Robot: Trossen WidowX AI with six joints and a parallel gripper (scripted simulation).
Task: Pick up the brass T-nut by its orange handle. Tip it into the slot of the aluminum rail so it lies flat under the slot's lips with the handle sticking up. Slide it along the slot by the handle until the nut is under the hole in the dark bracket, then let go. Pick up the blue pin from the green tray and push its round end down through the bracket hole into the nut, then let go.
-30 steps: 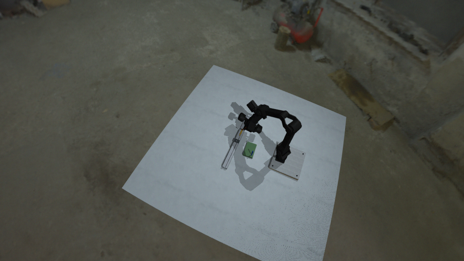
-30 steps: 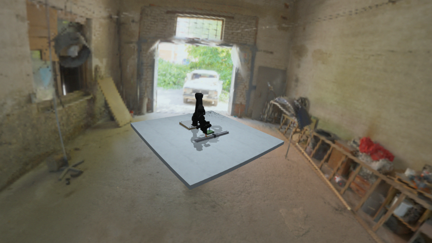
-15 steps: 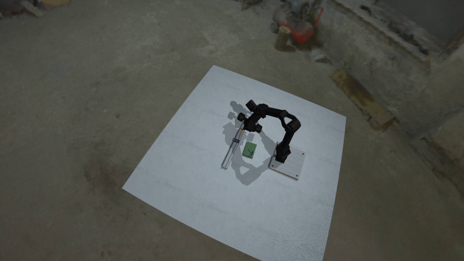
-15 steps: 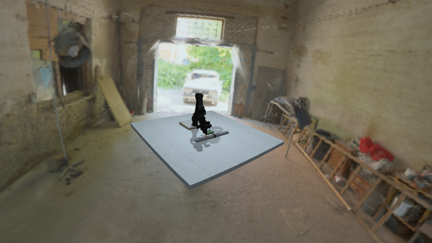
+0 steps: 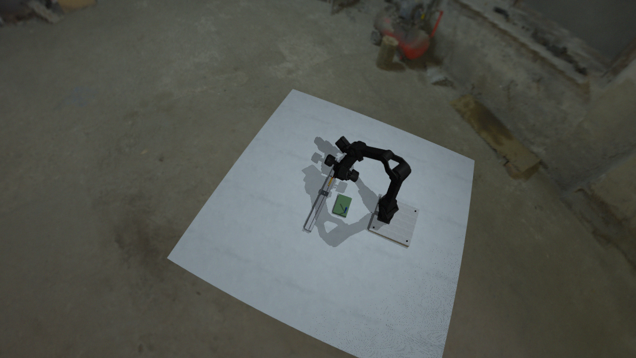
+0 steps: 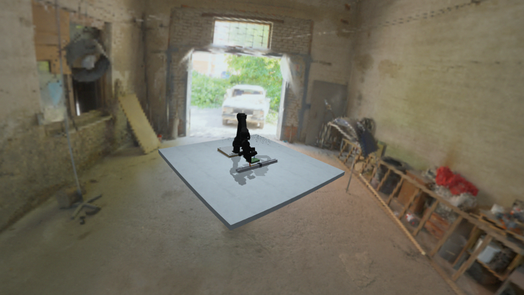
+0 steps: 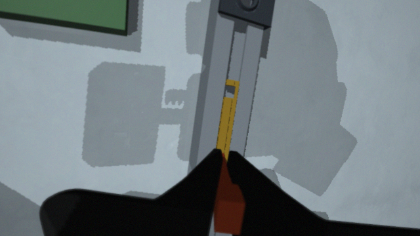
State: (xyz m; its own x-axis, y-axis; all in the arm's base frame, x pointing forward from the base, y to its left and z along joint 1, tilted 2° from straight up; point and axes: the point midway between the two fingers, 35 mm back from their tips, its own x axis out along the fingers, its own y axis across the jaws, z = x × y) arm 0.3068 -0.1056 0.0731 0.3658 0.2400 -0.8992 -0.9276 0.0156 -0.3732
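Fingers of your black parallel-jaw gripper [image 5: 334,174] [image 6: 249,162] [image 7: 225,152] are clamped on the orange handle [image 7: 230,210]. You see the yellow brass T-nut [image 5: 330,181] [image 7: 228,121] over the slot of the long grey aluminum rail [image 5: 315,211] [image 6: 269,162] [image 7: 210,98], near the dark square bracket [image 5: 324,193] [image 6: 260,164] [image 7: 226,7].

The wrist view cuts off the green tray [image 7: 65,14], the dark bracket [image 7: 230,13] and both ends of the aluminum rail [image 7: 213,82]; the black fingers hide part of the orange handle [image 7: 229,210]. In the exterior view, the bracket's hole is too small to tell.
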